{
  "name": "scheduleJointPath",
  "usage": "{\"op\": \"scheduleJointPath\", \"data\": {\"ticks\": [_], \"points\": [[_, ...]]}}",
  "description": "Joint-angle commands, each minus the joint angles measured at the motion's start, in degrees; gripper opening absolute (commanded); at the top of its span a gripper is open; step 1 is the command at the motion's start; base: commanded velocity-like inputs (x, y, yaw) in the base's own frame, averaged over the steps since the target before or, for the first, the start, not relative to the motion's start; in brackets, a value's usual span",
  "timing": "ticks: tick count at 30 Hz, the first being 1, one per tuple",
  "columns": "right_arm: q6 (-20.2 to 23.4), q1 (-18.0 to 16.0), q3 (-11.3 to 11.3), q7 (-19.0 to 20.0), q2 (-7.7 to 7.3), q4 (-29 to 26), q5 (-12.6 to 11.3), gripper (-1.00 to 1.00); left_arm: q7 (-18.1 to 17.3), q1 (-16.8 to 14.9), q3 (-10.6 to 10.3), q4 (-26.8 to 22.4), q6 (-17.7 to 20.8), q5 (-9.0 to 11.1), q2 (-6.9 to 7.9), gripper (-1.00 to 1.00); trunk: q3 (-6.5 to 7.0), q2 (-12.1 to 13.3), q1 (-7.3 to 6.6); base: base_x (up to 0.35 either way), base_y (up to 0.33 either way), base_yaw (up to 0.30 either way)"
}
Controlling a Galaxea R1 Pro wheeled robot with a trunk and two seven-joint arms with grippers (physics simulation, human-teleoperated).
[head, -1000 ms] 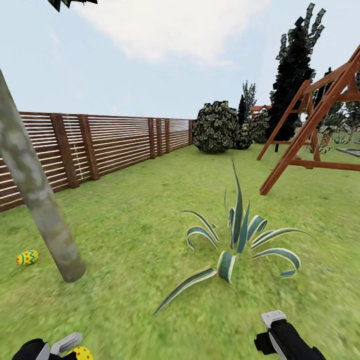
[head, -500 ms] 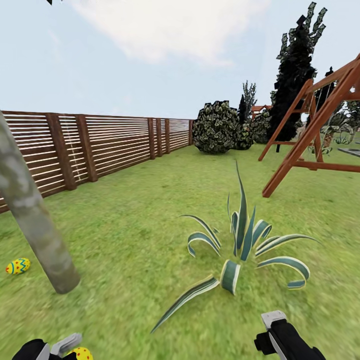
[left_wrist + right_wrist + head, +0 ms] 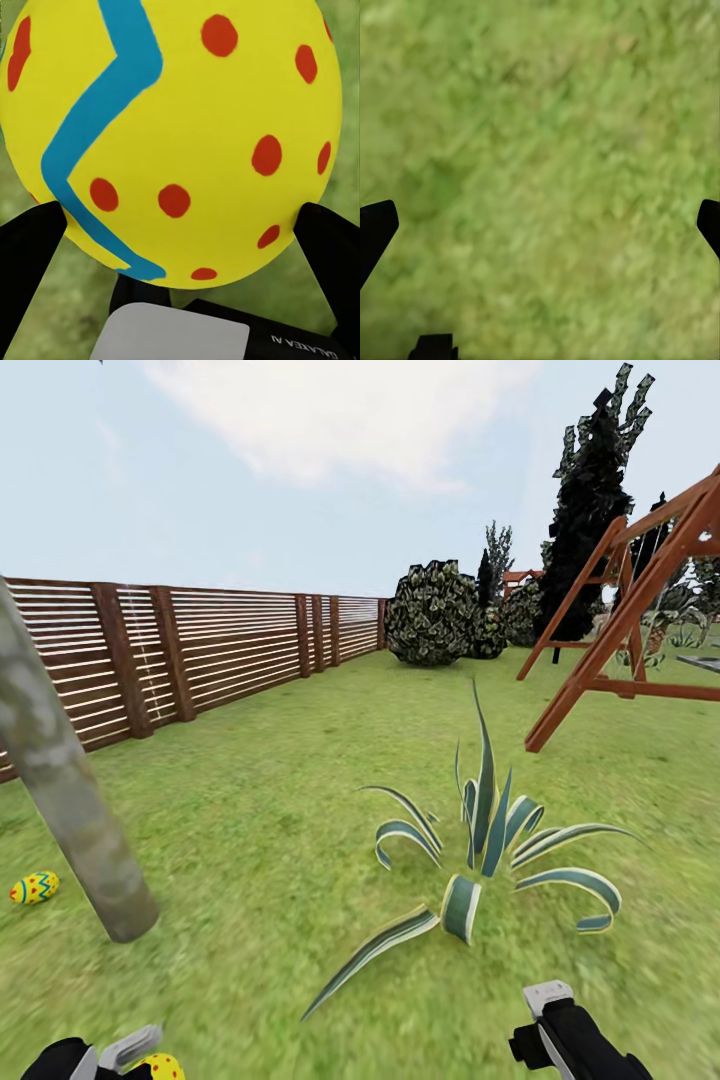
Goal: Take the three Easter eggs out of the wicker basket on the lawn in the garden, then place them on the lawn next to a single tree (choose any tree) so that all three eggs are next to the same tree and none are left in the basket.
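Change: camera has swung slightly; nothing on the grass has moved.
Left gripper: held low, black fingers clamped on a yellow Easter egg with red dots and a blue zigzag.
Second egg: on the mottled green lawn, ahead of the left gripper, near the pale mottled tree trunk.
Right gripper: held low over grass, fingers spread wide, holding nothing.

We see a slatted fence at the left under a pale, cloudy sky. A wooden swing frame stands at the right, with dark bushes behind and a striped agave in front.
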Motion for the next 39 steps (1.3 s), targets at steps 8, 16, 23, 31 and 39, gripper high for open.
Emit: {"op": "scheduleJointPath", "data": {"ticks": [8, 16, 23, 31, 39], "points": [[0.3, 0.0, 0.3, 0.0, 0.05, -0.1, 0.4, 1.00, -0.3, 0.0, 0.3, -0.1, 0.3, -0.2, 0.05, -1.00, -1.50, -3.3, 1.76, 0.000, 0.000, 0.000], [0.2, 0.0, 0.3, -0.1, 0.10, -0.1, 0.4, 1.00, -0.3, 0.0, 0.3, -0.2, 0.3, -0.1, -0.03, -1.00, -1.86, -4.1, 2.20, 0.001, 0.000, 0.147], [0.2, 0.0, 0.3, 0.0, 0.10, -0.1, 0.4, 1.00, -0.2, 0.0, 0.5, -0.3, 0.1, 0.0, 0.09, -1.00, -1.86, -4.1, 2.20, 0.259, 0.142, 0.116], [0.3, 0.0, 0.2, 0.0, 0.10, -0.1, 0.4, 1.00, -0.2, 0.0, 0.4, -0.1, 0.0, -0.1, 0.00, -1.00, -1.86, -4.1, 2.20, 0.281, 0.017, 0.001], [0.3, 0.0, 0.2, 0.0, 0.05, -0.1, 0.4, 1.00, -0.3, 0.0, 0.5, -0.1, 0.2, -0.1, 0.08, -1.00, -2.94, -6.5, 3.51, 0.011, 0.000, 0.000]]}}
